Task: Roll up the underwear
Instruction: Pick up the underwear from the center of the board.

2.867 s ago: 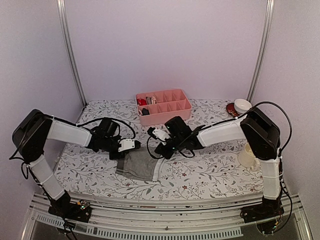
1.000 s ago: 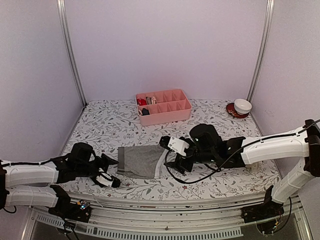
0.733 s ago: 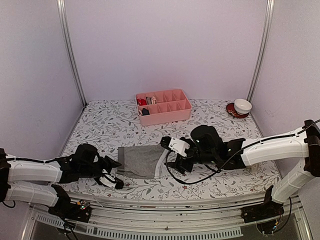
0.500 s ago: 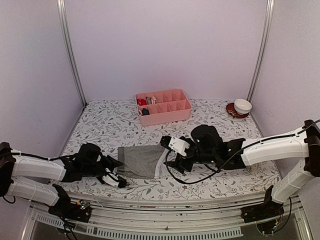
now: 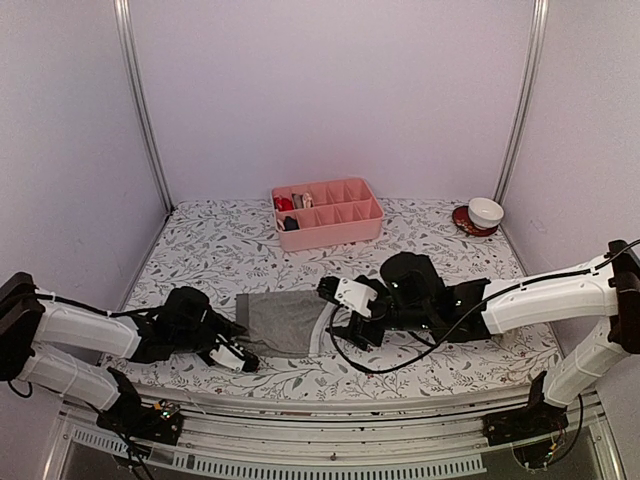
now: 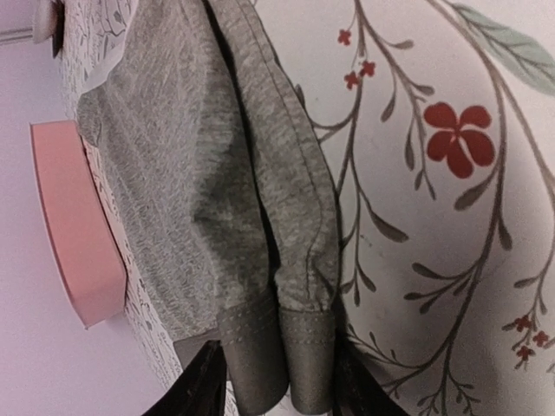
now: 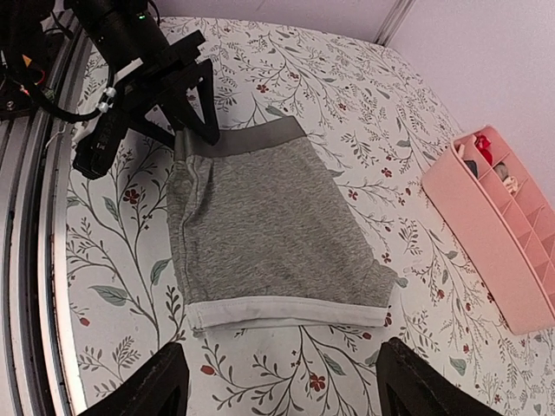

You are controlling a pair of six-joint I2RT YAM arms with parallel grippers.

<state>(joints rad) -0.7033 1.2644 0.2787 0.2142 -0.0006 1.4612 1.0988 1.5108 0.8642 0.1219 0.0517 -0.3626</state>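
Underwear: flat on bench.
Left gripper: straddling the hem, pinch unclear.
Right gripper: spread, above underwear.

The light is soft and even, coming from above, and nothing glares. In the top view the flowered table is bright, the walls are a pale lilac, and shadows on the cloth are faint and short. The metal posts at upper left and upper right lean a little, a wide-lens bend.

My left wrist camera sits very close. The grey underwear shows its weave crisply at mid-frame, with a dark shadowed crease down its fold. My left fingers at the bottom edge are dim, blurred shapes, and the pink tray at the left edge is soft.

My right wrist view is sharp in the centre. My right fingers in the lower corners are black and out of focus, and the edges of the frame stretch.
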